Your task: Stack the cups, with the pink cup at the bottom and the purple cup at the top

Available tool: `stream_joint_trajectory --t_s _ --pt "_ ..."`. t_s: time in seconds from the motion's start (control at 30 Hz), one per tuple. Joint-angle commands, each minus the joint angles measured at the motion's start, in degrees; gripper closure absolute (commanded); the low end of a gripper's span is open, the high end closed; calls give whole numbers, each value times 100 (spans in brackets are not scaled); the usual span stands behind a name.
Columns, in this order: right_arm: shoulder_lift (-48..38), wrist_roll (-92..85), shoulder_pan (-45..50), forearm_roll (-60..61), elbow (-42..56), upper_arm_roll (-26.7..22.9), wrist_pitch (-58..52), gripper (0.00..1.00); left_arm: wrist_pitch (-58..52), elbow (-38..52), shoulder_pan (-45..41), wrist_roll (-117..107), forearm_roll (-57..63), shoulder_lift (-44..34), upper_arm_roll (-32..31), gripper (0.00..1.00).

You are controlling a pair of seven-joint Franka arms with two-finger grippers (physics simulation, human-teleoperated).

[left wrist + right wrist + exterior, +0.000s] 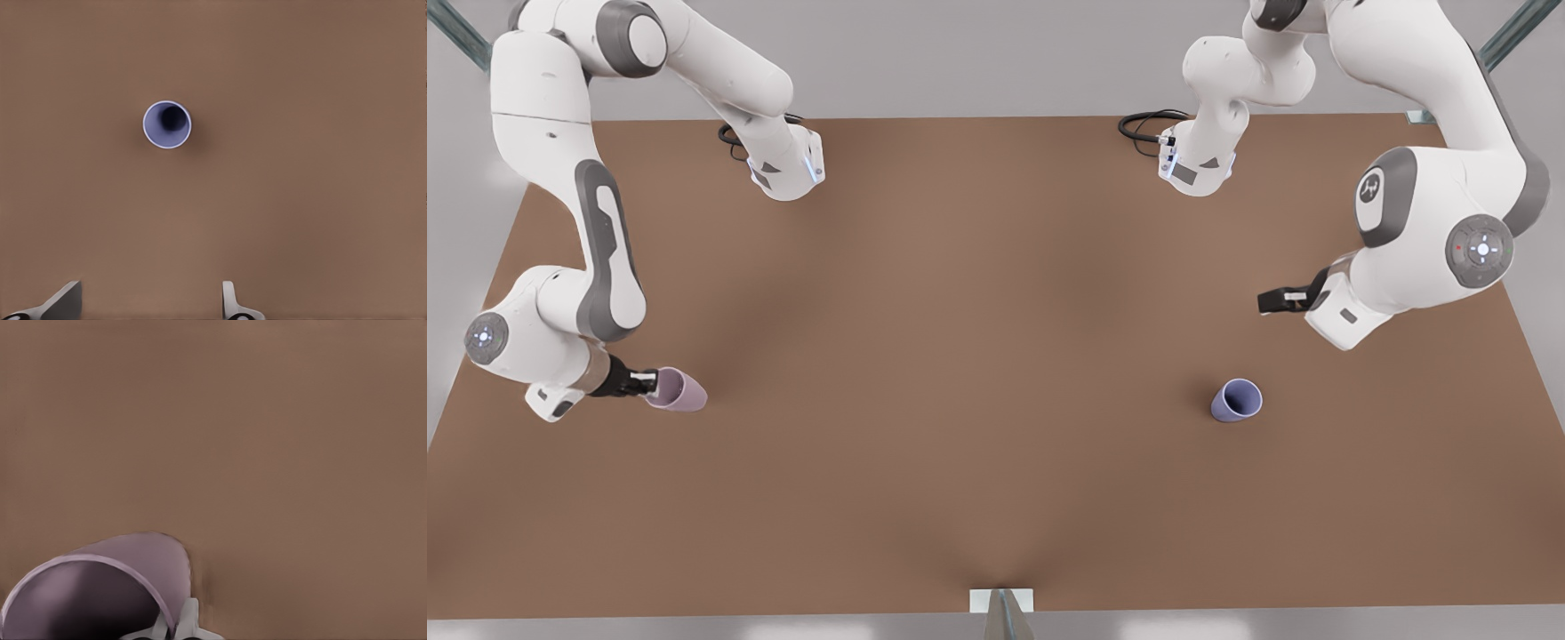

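Brown counter (978, 356), bare apart from two cups. At the front view's left, the right pincer (643, 383) has its fingers (189, 621) pinched on the rim wall of the pink cup (679, 390), one inside and one outside; the cup looks tipped on its side, opening toward the pincer, on the counter or barely off it, I can't tell which. Step in hand looks like the pink-cup grasp, stacking not yet begun. Toward the front view's right, the purple cup (1236, 400) stands upright and alone, well apart from the pink one. Left pincer (1282, 300) hangs above and beside it, fingers (230, 300) spread, waiting. Next, I'd guess: bring the pink cup toward the middle, set it down, then seat the purple cup in it. Nothing blocks the path between them.
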Motion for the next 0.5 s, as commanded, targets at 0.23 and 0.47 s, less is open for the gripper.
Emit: stream_joint_trajectory --t_s 0.23,0.47 --pt "163 2899 600 -58 968 1348 -640 79 0 0 41 47 10 -5 5 0" --pt "1305 5905 2815 -541 3262 1304 -1747 79 -9 -9 58 12 19 -14 67 0"
